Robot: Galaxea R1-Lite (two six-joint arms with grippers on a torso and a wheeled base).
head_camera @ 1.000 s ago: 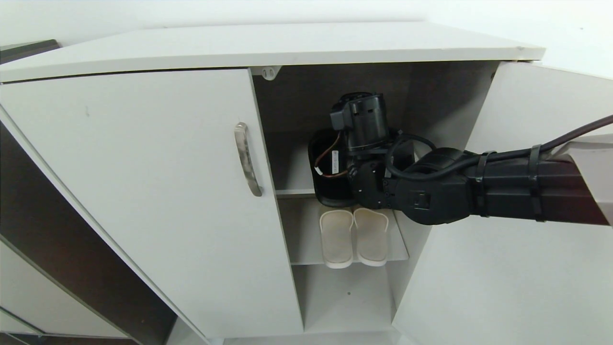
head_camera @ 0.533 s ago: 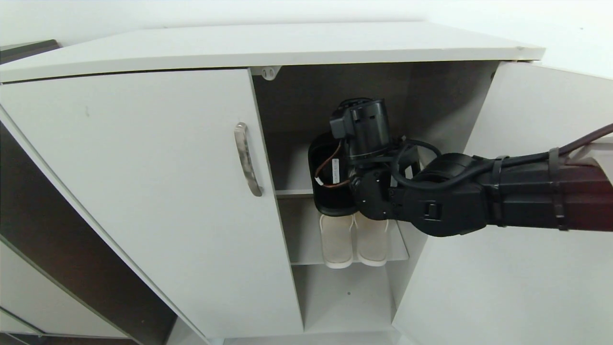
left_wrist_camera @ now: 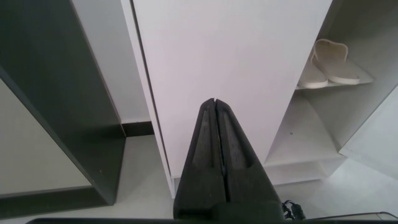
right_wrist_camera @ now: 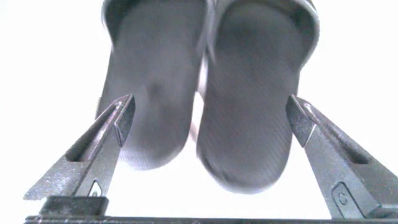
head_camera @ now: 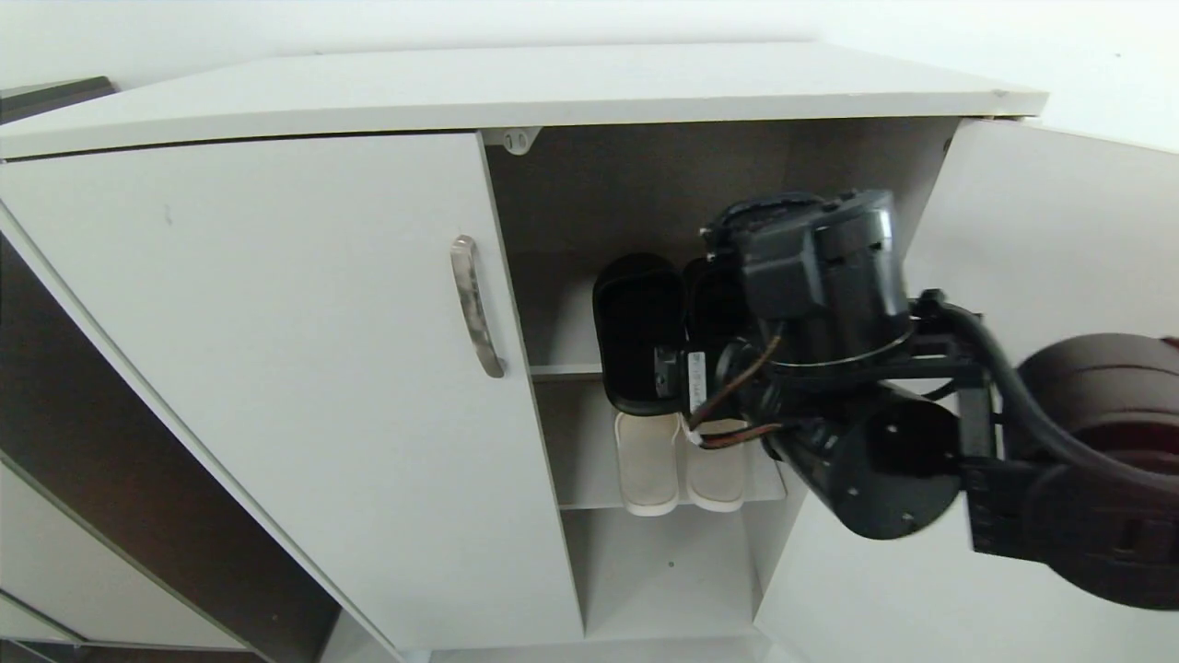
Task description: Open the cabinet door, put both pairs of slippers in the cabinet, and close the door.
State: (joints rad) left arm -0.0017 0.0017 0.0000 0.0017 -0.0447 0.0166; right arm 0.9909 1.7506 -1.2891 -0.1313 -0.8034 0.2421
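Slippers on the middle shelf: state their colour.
The slippers are cream-white, clearest in the left wrist view.

Bright even light, cabinet [head_camera: 589, 184] interior in shadow, right wrist view's background glaring white

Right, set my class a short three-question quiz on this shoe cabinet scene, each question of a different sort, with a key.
1. Multiple choice: where do the white slippers lie relative to the black slippers?
A. One level above them
B. One level below them
C. Beside them, on the same level

2. True or false: the right gripper is open, with a finger to either side of the black slippers as its wrist view shows them.

3. Fill in the missing word: the left gripper is ____ (open or shut).

Key: 1. B. 2. True. 3. Shut.
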